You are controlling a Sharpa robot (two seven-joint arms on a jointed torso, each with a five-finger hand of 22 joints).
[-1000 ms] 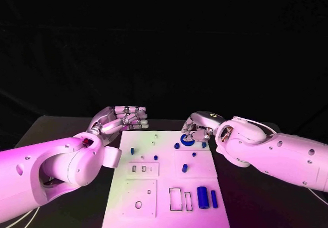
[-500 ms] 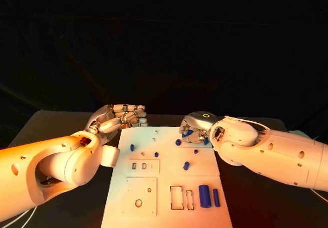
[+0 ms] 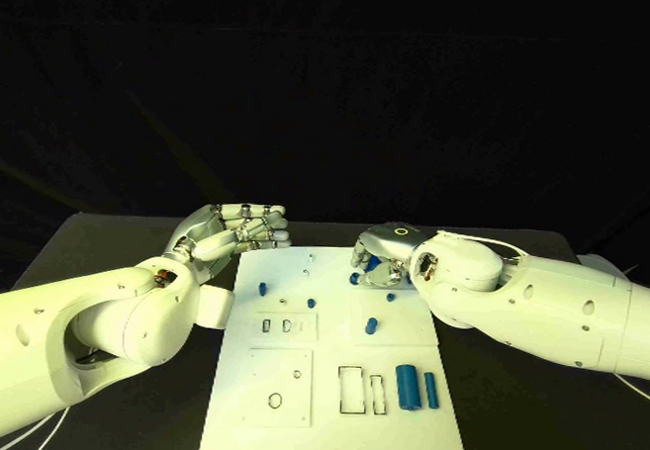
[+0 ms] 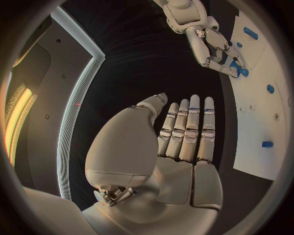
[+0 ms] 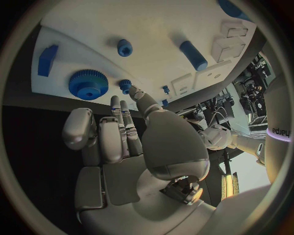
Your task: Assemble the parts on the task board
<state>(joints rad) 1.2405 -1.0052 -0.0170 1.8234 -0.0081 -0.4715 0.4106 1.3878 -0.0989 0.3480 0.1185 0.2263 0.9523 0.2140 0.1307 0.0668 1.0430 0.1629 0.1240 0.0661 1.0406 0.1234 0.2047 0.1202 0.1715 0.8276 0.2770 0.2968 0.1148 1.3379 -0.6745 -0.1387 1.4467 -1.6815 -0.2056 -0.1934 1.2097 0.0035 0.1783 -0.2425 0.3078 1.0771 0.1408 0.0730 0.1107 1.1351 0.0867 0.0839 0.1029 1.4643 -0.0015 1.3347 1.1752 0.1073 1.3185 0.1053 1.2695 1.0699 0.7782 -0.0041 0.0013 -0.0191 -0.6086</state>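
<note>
Currently the task board (image 3: 334, 384) is lying mid-table with blue parts on it. Right hand (image 3: 379, 259) is hovering at the board's far end, fingers curled and holding nothing, fingertips (image 5: 132, 89) just beside the small blue gear (image 5: 125, 85), near the large blue gear (image 5: 88, 84); touching or not, cannot tell. Left hand (image 3: 237, 232) is sitting off the board's far left corner, fingers straight and close together, empty. Two blue cylinders (image 3: 406, 387) are lying near the board's near right edge.
</note>
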